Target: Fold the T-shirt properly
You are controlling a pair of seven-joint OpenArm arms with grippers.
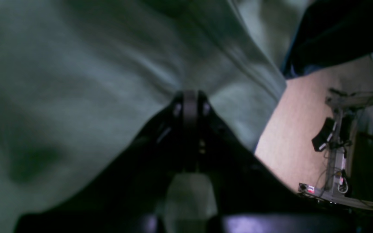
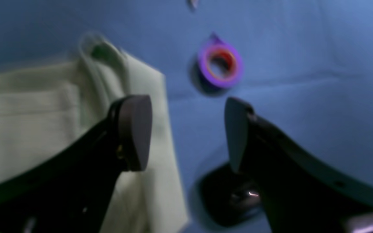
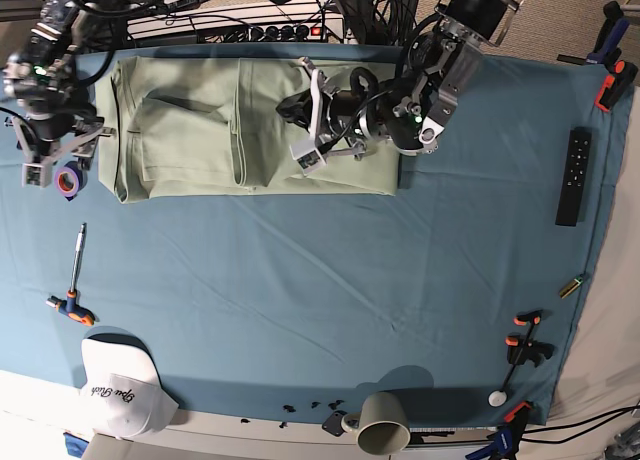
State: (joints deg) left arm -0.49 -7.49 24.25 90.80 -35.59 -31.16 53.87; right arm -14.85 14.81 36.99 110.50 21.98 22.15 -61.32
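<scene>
The left end effector (image 1: 190,106) is pinched shut on the T-shirt (image 3: 200,130), its tips half buried in blurred fabric. The right end effector (image 2: 188,132) gapes wide, empty, over the shirt's edge; the purple tape roll (image 2: 220,64) is blurred.

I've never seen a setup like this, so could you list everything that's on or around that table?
T-shirt: one, pale green, partly folded, far side of table.
Table cloth: one, blue, covers table.
Tape roll: one, purple, left of shirt.
Screwdriver: one, orange handle, left edge.
Cap: one, white, near-left corner.
Mug: one, grey-green, near edge.
Remote: one, black, right side.
Clamps: several, orange-black, right edge.
Left gripper: black, shut on shirt.
Right gripper: black, open, above tape.
</scene>
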